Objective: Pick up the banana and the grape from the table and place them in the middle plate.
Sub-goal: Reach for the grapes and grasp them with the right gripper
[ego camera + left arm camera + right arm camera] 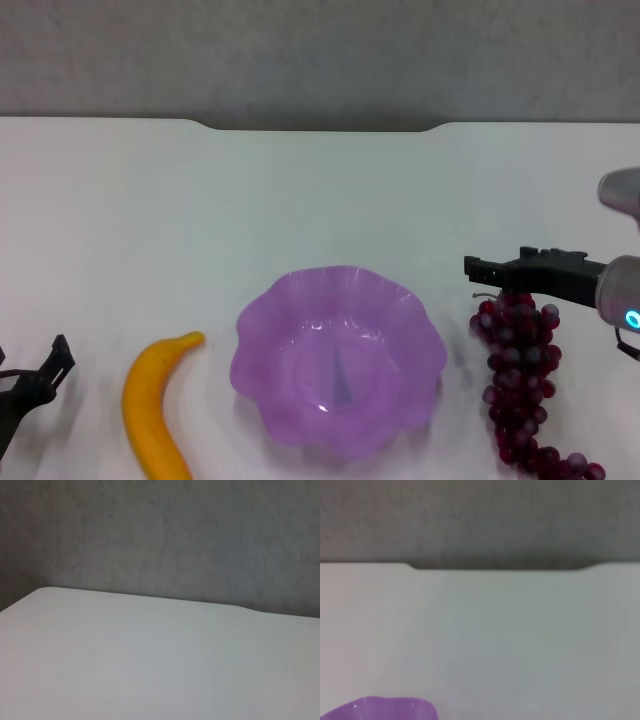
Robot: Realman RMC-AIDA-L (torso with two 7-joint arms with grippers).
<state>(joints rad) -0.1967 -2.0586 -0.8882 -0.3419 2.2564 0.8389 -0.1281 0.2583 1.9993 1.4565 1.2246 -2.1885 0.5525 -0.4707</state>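
Banana (152, 412) on my head camera lies left of the purple plate (338, 362), long axis near-to-far, tip toward the plate. Grapes (522, 385) run near-to-far on the right, right gripper (478, 270) at their far end; left gripper (50, 368) idles. The left grip is open and empty; I cannot tell the right grip. Left wrist: bare worktop (150, 660). Right wrist: plate rim (380, 709).

Translucent plastic-looking plate (338, 352), glossy grapes (522, 380), smooth banana (152, 405), matt table (300, 200)
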